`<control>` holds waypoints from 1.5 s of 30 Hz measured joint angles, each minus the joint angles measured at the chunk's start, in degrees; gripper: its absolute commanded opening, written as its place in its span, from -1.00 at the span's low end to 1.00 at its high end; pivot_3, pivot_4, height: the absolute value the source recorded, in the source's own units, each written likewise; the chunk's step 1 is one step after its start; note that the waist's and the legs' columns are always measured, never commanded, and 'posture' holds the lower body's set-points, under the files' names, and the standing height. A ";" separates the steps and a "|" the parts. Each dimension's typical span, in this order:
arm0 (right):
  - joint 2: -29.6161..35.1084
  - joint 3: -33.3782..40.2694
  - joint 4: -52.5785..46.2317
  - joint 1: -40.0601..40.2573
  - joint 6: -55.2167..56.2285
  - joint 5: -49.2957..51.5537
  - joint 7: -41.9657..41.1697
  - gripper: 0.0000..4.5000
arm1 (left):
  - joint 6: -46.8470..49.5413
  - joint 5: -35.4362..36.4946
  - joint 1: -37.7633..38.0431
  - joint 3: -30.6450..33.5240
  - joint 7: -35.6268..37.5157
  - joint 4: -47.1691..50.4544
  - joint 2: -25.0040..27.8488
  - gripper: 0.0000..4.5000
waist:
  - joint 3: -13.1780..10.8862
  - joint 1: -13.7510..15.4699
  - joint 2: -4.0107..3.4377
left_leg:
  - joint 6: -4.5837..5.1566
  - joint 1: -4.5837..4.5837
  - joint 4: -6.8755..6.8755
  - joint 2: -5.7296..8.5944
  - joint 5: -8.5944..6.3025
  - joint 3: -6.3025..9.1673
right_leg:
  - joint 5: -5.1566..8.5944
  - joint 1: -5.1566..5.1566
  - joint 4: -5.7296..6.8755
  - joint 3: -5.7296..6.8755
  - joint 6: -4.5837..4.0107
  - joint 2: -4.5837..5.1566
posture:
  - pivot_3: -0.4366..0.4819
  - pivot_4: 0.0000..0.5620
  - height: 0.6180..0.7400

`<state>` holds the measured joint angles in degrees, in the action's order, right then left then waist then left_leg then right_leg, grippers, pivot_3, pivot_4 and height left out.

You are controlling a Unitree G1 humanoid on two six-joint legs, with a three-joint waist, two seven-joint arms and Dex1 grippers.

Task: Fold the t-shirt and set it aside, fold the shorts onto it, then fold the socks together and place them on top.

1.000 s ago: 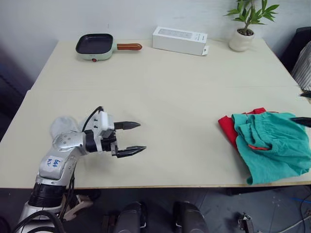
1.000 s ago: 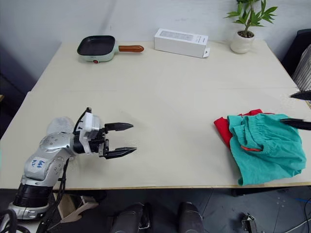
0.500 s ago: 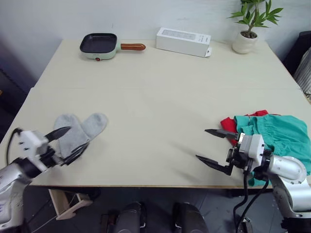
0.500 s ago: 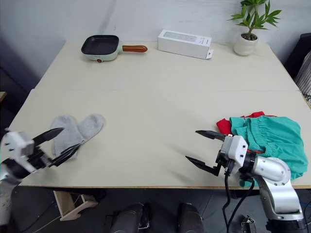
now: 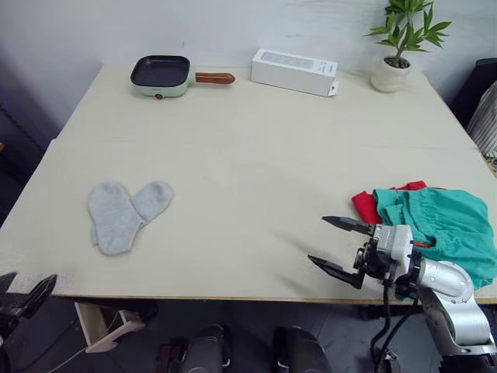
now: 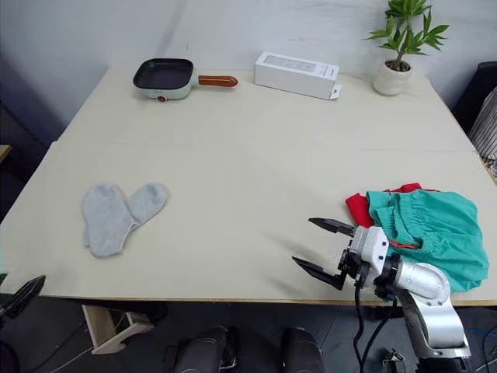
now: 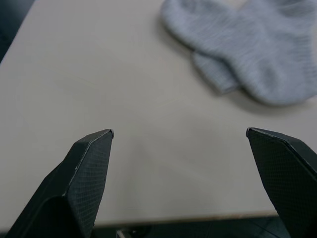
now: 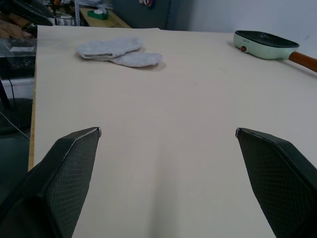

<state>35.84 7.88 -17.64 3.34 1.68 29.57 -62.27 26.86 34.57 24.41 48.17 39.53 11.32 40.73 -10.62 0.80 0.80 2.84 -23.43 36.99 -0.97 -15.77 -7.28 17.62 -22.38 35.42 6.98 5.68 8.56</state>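
The teal shorts (image 6: 427,225) lie heaped on the red t-shirt (image 6: 359,208), seemingly stacked already. Both grippers, right gripper (image 6: 320,251) and left gripper (image 7: 179,144), are spread wide and empty, leaving the grey socks (image 6: 116,214) flat and unfolded.

Silver right arm, black cable, white-cased right hand (image 5: 336,243) with black fingers.

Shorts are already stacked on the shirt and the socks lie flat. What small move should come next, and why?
Probably bring the left gripper, open and just off the table's near edge, forward over the socks. They lie crossed, unfolded, on the table's left side, while the shorts already cover the t-shirt beside the open right gripper.
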 measured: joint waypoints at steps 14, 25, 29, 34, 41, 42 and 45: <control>-0.07 -1.86 -2.27 -0.45 0.12 -4.83 3.87 0.98 | 22.03 -5.63 -42.09 -37.44 -9.16 -5.49 9.22 1.00 | 0.02 -0.66 0.02 | -0.46 0.16 -0.25 -0.01 0.30 -0.72 | -0.02 -0.07 0.44 -0.28 0.08 -0.33 | -0.05 -0.47 1.00; -0.59 -2.41 -4.44 2.67 0.41 -5.65 7.91 1.00 | 18.06 -16.64 -51.58 -47.96 -7.03 -16.49 5.51 0.05 | -0.02 -0.80 0.11 | -0.50 0.19 -0.01 -0.14 0.21 -0.92 | -0.03 -0.13 0.52 -0.76 0.14 -0.35 | -0.05 -0.47 1.00; -0.58 -1.41 -4.52 3.94 0.53 -5.69 8.94 1.00 | 15.24 -17.42 -52.12 -49.69 -3.04 -16.56 4.46 -0.51 | -0.01 -0.23 0.12 | -0.46 0.19 0.04 -0.09 0.18 -0.93 | -0.04 -0.12 0.53 -0.75 0.15 -0.25 | -0.05 -0.47 1.00; -0.31 -0.37 -4.68 5.49 0.65 -6.16 9.48 1.00 | 11.95 -17.30 -51.55 -55.84 5.31 -10.44 2.35 -0.99 | -0.01 0.51 0.12 | -0.43 0.16 0.06 -0.07 0.16 -0.95 | -0.04 -0.12 0.48 -0.76 0.16 -0.22 | -0.05 -0.47 1.00; -0.01 1.86 -6.00 9.35 0.63 -6.53 10.56 1.00 | 8.49 -17.96 -51.26 -64.50 11.64 -2.28 -3.90 -0.99 | -0.01 0.58 0.12 | -0.32 0.17 0.12 -0.09 0.21 -0.97 | -0.04 -0.08 0.48 -0.75 0.16 -0.27 | -0.05 -0.47 1.00; -0.01 1.88 -6.52 9.96 0.61 -6.66 10.69 1.00 | 8.19 -18.45 -51.56 -66.19 11.94 -2.40 -5.36 -0.99 | -0.01 0.59 0.12 | -0.24 0.16 0.14 -0.08 0.23 -0.98 | -0.04 -0.08 0.48 -0.75 0.16 -0.27 | -0.05 -0.47 1.00; 0.03 2.04 -7.20 12.47 0.60 -6.97 11.06 1.00 | 7.32 -20.77 -54.82 -70.77 11.92 -3.39 -10.91 -0.99 | -0.03 0.88 0.15 | -0.02 0.12 0.21 -0.06 0.30 -0.96 | -0.05 -0.05 0.45 -0.73 0.18 -0.26 | -0.05 -0.47 1.00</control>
<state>35.86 9.92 -24.84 15.81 2.28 22.60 -51.20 34.18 13.79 -30.40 -22.60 51.45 7.93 29.82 -10.64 1.67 0.95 2.82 -23.30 37.19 -1.04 -15.47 -8.24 17.56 -22.43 35.87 6.25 5.86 8.30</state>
